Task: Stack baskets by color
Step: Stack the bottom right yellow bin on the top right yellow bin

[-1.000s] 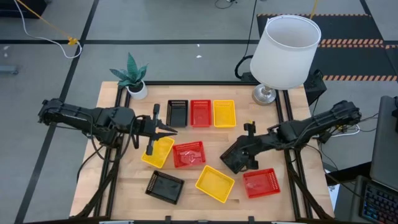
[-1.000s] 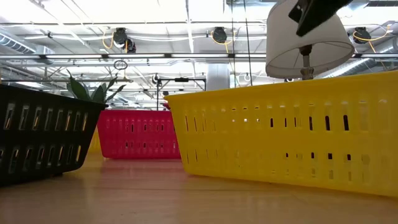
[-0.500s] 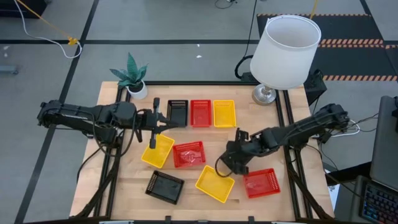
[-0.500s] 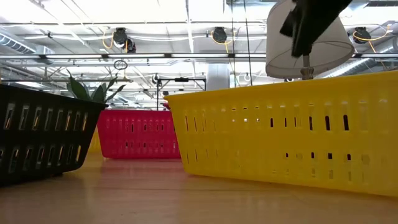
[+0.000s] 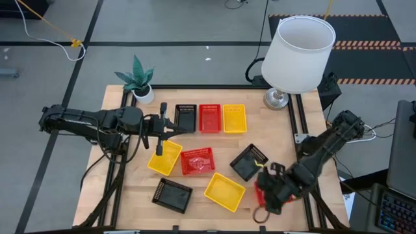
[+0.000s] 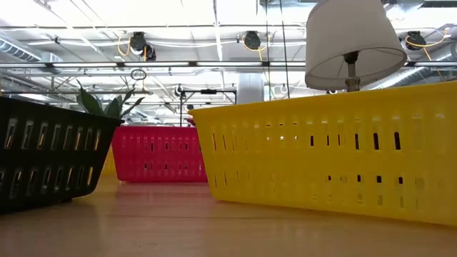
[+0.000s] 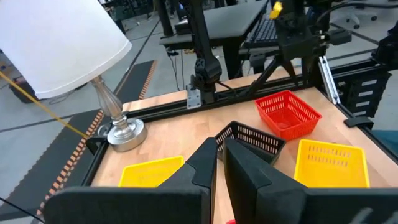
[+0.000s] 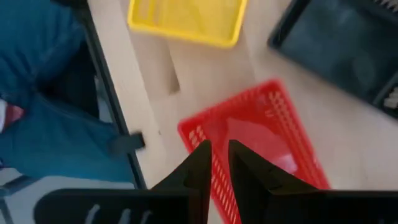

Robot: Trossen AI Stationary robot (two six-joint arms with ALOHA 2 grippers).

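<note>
- The right end effector [image 5: 265, 209] is seen poised over the red basket [image 5: 276, 186] at the tabletop's near right corner; its fingers [image 8: 200, 163] stand only a narrow slot apart and nothing is held between them.
- The left end effector [image 5: 160, 134] is hovering by the near edge of the far row's black basket; its fingers [image 7: 205, 163] are nearly closed and empty.
- A row of three single baskets lies beyond the left end effector: a black basket [image 5: 185, 117], a red one [image 5: 209, 117] and a yellow one [image 5: 234, 117].
- Loose baskets remain scattered: a second red basket [image 5: 197, 160] just beside a yellow one, a tilted black basket [image 5: 249, 161] just beyond the right end effector, a yellow basket [image 5: 225, 191] beside it, and another black basket [image 5: 172, 195] at the near edge.
- The step in hand is judged to be the picking of the corner red basket for the red stack; no stacking looks done yet.
- For the next move, the fingers would need to be widened, set astride one mesh wall, and closed on the rim before lifting.
</note>
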